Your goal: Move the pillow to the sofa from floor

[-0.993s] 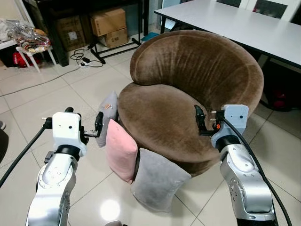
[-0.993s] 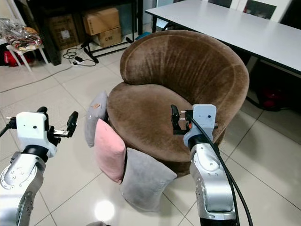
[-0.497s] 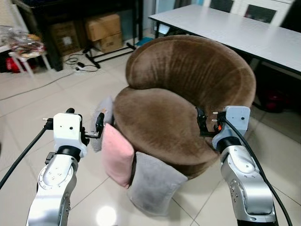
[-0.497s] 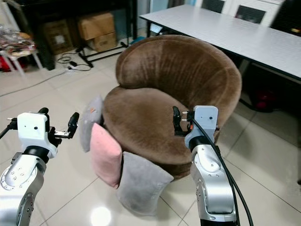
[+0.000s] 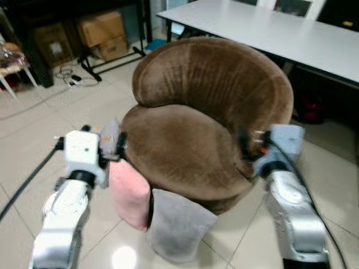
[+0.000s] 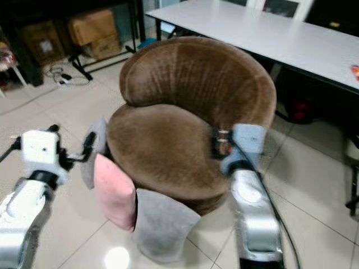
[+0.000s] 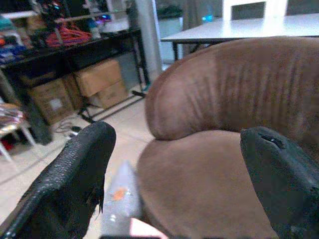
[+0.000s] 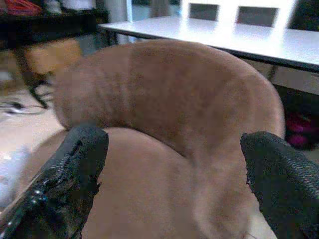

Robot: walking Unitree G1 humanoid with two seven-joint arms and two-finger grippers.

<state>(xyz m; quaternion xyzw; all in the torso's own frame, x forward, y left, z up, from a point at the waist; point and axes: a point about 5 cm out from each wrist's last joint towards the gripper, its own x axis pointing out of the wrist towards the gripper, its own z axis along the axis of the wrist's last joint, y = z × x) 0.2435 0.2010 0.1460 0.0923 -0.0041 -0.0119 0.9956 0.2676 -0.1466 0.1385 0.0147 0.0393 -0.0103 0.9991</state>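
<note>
**Pillows below the left gripper as robot faces the sofa**

A humanoid robot stands before a round brown sofa (image 5: 207,134) with both arms raised and nothing in either grasp. Three pillows stand on edge on the tiled floor (image 5: 33,134), propped against the front of the sofa's base. The pink pillow (image 5: 130,193) lies just below and slightly inboard of the left gripper (image 5: 112,147), its long axis running up and down. A grey pillow (image 5: 178,225) stands beside it, lower again and further toward the robot's middle, while a second, paler grey pillow (image 5: 110,134) sits just beyond the left gripper's fingertips, partly hidden by them.

The left wrist view shows the left gripper's two black fingers (image 7: 75,184) spread wide, with the sofa's seat and back between them and the pale pillow below. The right gripper (image 5: 247,147) hovers over the near right edge of the seat, well apart from all three pillows; in its wrist view its fingers (image 8: 65,184) are likewise spread wide, framing the sofa's backrest.

The left arm is plainly the nearer one. Reaching the pink pillow would seem to call for a drop downward and a little inward, closing across the pillow's thin top edge.
</note>
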